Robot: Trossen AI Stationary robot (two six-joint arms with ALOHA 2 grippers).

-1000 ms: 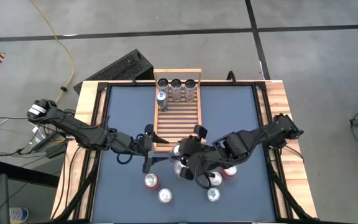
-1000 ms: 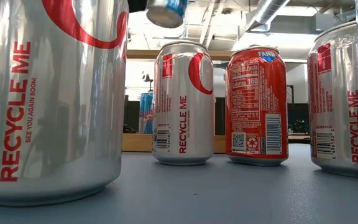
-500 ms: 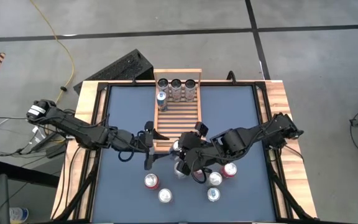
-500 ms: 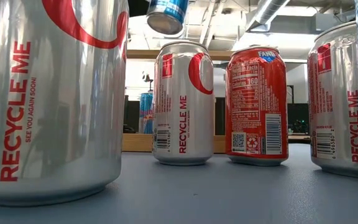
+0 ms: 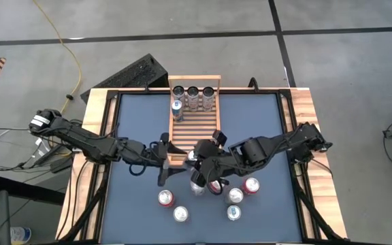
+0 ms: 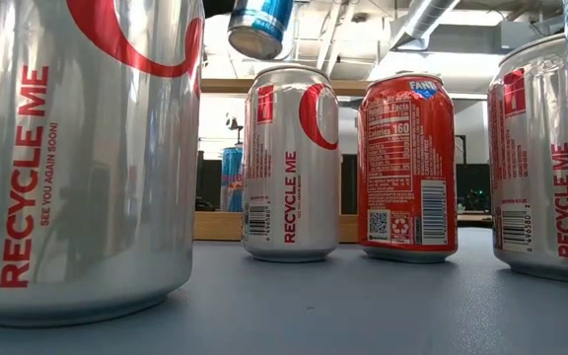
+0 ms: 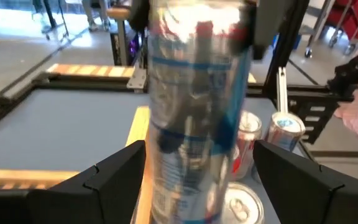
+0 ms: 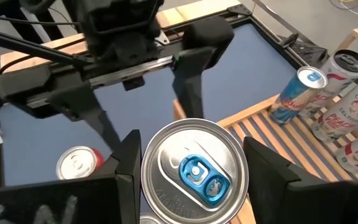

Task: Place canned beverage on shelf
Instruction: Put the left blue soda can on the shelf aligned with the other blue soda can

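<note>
The slim blue-and-silver beverage can (image 8: pixel 194 171) was clamped in the right claw (image 5: pixel 199 169), raised over the near end of the light-wood slatted shelf (image 5: pixel 194 133) holding four cans; seven waited on the desk (image 5: pixel 141 116), left claw (image 5: pixel 163 163) released alongside.

Both dark 6-joint arms are reaching in toward the table's middle, forearms low and angled inward. The right arm's 2-finger gripper (image 5: pixel 203 170) is clamping a slim silver-and-blue beverage can (image 8: pixel 194 171) lifted off the table, a finger (image 8: pixel 128 163) pressing on each side. The left arm's 2-finger gripper (image 5: pixel 163 165) is sitting just beside it, fingers (image 7: pixel 114 180) spread apart, gripping nothing.
</note>
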